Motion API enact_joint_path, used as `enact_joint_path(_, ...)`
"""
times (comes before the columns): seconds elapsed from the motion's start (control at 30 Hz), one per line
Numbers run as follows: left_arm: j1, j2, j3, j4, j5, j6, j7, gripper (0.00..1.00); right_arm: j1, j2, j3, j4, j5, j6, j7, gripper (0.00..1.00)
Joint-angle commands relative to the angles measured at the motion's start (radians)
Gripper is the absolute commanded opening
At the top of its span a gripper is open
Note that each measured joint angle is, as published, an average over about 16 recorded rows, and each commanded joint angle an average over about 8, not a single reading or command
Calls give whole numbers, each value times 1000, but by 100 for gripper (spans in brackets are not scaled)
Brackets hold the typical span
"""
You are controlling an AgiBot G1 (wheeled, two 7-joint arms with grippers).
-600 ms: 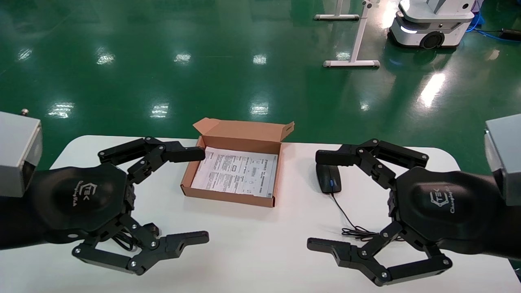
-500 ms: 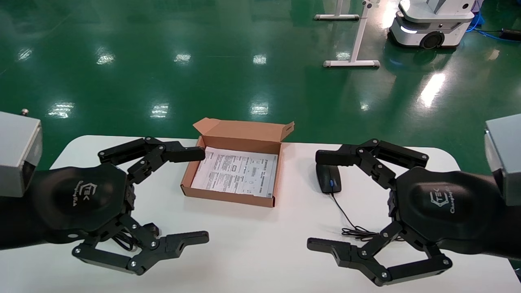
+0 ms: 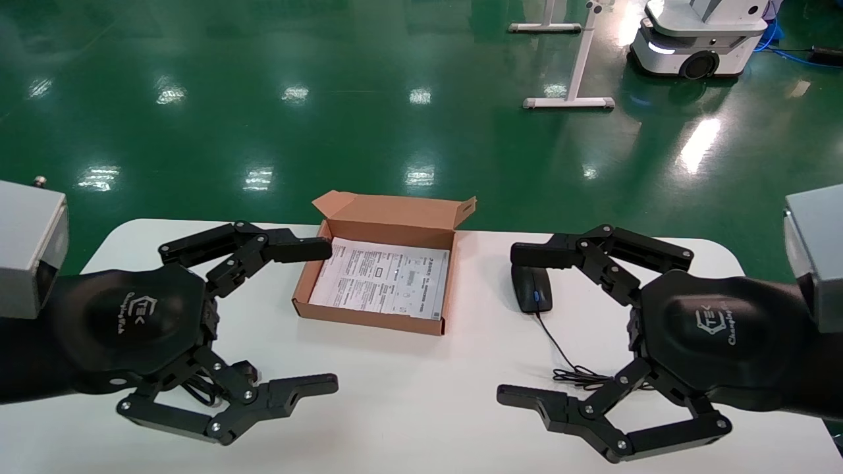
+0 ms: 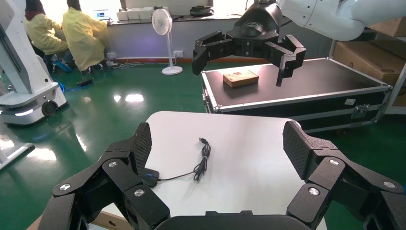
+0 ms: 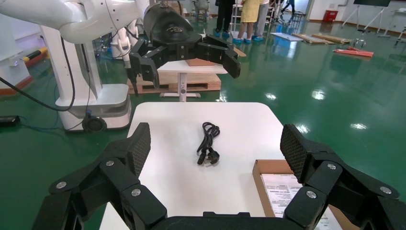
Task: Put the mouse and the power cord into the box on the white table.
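Nothing's budged since the earlier frame, your left gripper (image 3: 299, 316) and right gripper (image 3: 535, 324) still hover over the tabletop (image 3: 408, 388), fingers spread wide, holding nothing. The box (image 3: 379, 280) sits open at 12 o'clock between them. You've got the mouse (image 3: 532, 289) at its 3 o'clock, and the power cord (image 5: 208, 143) coiled out at 9 o'clock.

"TEK" logo on both pincer (image 3: 311, 316) housings

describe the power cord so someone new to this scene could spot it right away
Start at the white table, with the open brown box at its middle. The power cord lies on the table's left end, beneath the open left tool, and shows best in the right wrist view. It is a thick black looped cable ending in chunky plugs, unlike the mouse with its thin wire on the right.
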Motion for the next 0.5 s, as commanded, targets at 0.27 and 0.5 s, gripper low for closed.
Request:
enact_joint_path(0.27, -51, 0, 59, -21, 87, 48, -9, 100, 9, 1, 0, -7, -14, -11, -21, 100)
enact_joint_path(0.5, -246, 1, 258, -5, 353, 91, 9, 100, 76, 7, -34, -127, -140, -70, -187, 100)
